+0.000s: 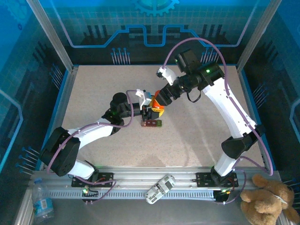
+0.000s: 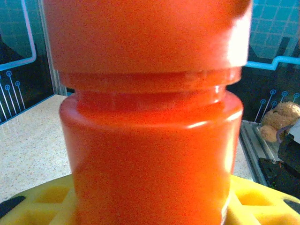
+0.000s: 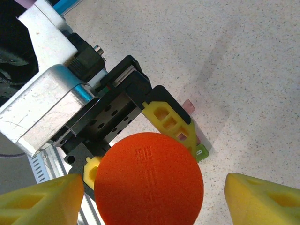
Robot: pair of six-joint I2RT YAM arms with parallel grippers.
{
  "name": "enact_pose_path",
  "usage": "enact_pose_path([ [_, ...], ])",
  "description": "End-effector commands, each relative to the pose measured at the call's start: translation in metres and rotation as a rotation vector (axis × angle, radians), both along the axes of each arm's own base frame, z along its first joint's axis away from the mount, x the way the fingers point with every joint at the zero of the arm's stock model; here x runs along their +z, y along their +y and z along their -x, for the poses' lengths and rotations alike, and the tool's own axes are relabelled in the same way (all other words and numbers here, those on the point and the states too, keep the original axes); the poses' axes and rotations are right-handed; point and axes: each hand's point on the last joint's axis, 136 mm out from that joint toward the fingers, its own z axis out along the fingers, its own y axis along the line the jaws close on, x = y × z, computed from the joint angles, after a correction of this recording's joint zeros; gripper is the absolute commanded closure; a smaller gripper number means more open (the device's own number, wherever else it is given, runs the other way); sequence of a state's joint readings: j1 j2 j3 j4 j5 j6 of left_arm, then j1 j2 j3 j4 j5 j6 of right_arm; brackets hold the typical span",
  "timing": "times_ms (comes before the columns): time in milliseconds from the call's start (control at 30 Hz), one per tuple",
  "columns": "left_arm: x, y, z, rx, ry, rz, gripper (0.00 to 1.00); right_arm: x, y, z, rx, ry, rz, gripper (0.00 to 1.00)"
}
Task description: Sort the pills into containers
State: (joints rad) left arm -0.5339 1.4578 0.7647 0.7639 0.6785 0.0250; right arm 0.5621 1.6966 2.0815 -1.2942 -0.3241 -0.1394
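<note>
1. The left end effector (image 1: pixel 148 109) is clamped on an orange bottle (image 2: pixel 150 140). Its yellow fingers (image 2: pixel 42 201) sit on either side of the bottle's lower body.
2. In the right wrist view the bottle's round orange cap (image 3: pixel 149 180) faces the camera, so this arm looks down on it at a slant.
3. The right end effector (image 3: pixel 152 199) is spread and grips nothing. Its yellow fingers (image 3: pixel 262 197) flank the cap, with a clear gap on one side.
4. The containers (image 1: pixel 153 123), a short dark red strip with one green end, lie flat on the speckled tabletop (image 1: pixel 103 89). They are just in front of the bottle on the side nearer the arm bases.
5. The green end (image 3: pixel 201 152) points toward the right arm's side and peeks out just past one left finger.
6. The bottle does not touch the strip.
7. A brown teddy bear (image 1: pixel 269 199) lies off the tabletop at the near right corner.
</note>
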Motion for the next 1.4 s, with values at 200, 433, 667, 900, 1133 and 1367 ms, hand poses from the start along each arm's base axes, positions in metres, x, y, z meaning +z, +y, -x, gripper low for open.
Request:
enact_pose_path([
  [200,0.023,-0.003,0.003,-0.030,-0.051,0.034,1.00,0.001,0.002,0.002,0.003,0.012,0.000,0.39],
  [433,0.028,-0.002,0.000,-0.009,-0.066,0.036,1.00,-0.012,0.000,0.004,-0.025,0.046,0.011,0.52],
  [667,0.037,0.008,-0.017,0.130,-0.157,0.043,1.00,-0.052,0.001,-0.008,-0.242,0.130,0.030,0.60],
  [900,0.043,0.009,-0.024,0.190,-0.188,0.079,1.00,-0.086,0.021,-0.016,-0.456,0.196,-0.079,0.60],
  [1133,0.031,0.007,-0.023,0.180,-0.165,0.071,1.00,-0.081,0.028,-0.020,-0.446,0.190,-0.060,0.57],
  [1367,0.021,0.006,-0.023,0.180,-0.135,0.067,1.00,-0.053,0.020,-0.029,-0.420,0.149,-0.069,0.50],
])
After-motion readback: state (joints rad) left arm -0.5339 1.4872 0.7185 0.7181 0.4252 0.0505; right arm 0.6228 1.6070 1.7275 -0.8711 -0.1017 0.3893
